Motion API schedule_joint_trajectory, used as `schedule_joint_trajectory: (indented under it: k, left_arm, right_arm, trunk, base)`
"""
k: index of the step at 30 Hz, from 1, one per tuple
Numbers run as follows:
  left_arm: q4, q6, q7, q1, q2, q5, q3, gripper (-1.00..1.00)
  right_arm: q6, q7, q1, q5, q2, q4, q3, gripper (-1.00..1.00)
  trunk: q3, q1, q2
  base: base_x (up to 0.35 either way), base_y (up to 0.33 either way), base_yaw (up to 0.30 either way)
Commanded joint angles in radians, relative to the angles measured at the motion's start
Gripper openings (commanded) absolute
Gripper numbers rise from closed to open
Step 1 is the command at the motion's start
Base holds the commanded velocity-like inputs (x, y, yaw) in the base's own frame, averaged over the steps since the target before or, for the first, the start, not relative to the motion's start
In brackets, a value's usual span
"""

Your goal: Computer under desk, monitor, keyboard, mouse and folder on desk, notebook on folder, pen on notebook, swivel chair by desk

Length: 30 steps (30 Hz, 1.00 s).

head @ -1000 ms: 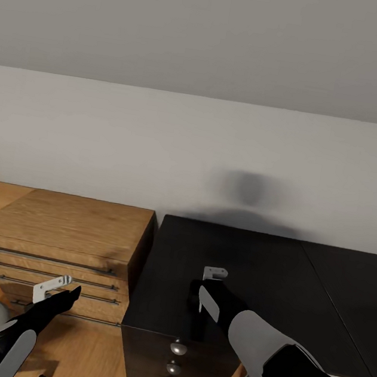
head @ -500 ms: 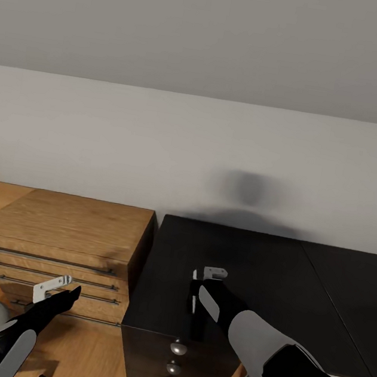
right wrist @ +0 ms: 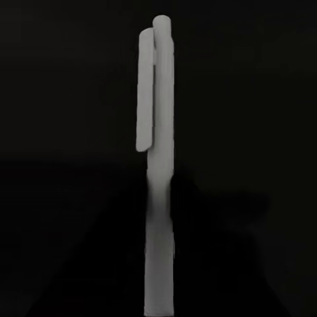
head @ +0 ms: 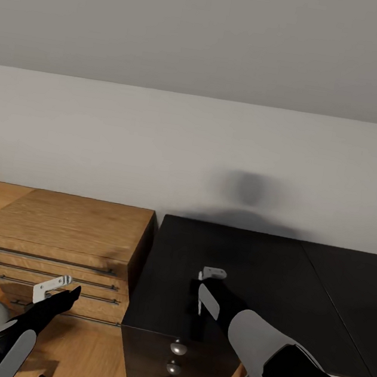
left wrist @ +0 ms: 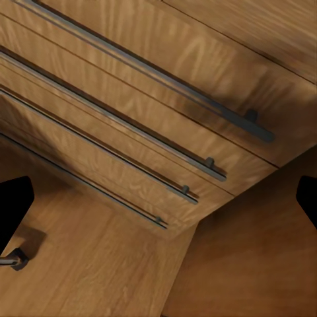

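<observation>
— Little differs from half a second ago: our right gripper (head: 207,285) has barely shifted over the desk (head: 273,267).
— And the arm?
— It is stretched forward above the desk's left end, and we cannot tell its grip. The pen (right wrist: 160,132) shows against the desktop, long axis along the fingers, clip end farthest. Our left gripper (head: 55,289), left of the desk, is spread wide.
</observation>
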Motion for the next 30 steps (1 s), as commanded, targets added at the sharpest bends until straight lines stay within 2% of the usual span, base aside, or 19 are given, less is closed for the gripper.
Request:
schedule_joint_trajectory:
  k: [1, 30]
  left_arm:
    - [-0.002, 0.003, 0.007, -0.001, 0.000, 0.011, -0.001, 1.00]
    - [-0.002, 0.003, 0.007, -0.001, 0.000, 0.012, -0.001, 1.00]
  right_arm:
    - [0.009, -0.005, 0.001, -0.037, 0.000, 0.058, 0.001, -1.00]
    - [0.014, -0.005, 0.001, -0.043, 0.000, 0.058, 0.001, -1.00]
  trunk:
    - [-0.001, 0.000, -0.001]
    - [0.002, -0.004, 0.006]
  base:
    - [0.000, 0.000, 0.000]
    - [0.000, 0.000, 0.000]
